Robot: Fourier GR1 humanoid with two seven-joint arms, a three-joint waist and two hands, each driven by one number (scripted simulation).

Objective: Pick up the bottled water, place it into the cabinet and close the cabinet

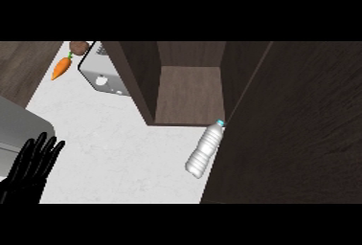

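Where the white worktop (120,139) meets its near left edge, a black left hand (32,165), fingers straight and spread, pointing up, touching nothing. Right hand nowhere in view. Beside that hand, at the left edge, a grey metal surface (21,127), curved at its corner.

Further right, near the front right of the worktop, the bottled water (203,150) lying on its side, tilted, blue cap toward the far side and pointing at the open cabinet (187,91). Just beside the bottle's right flank, the dark wooden cabinet door (297,124), swung open toward the near side; touching or merely close, cannot tell.

Beyond the bottle, cabinet interior bare brown, dark side walls rising around it, bottle cap just short of its front lip.

Toward the far left corner, a grey appliance (102,72) against the cabinet's left wall, then an orange carrot (62,68) and a brown potato (78,47) just beyond it.
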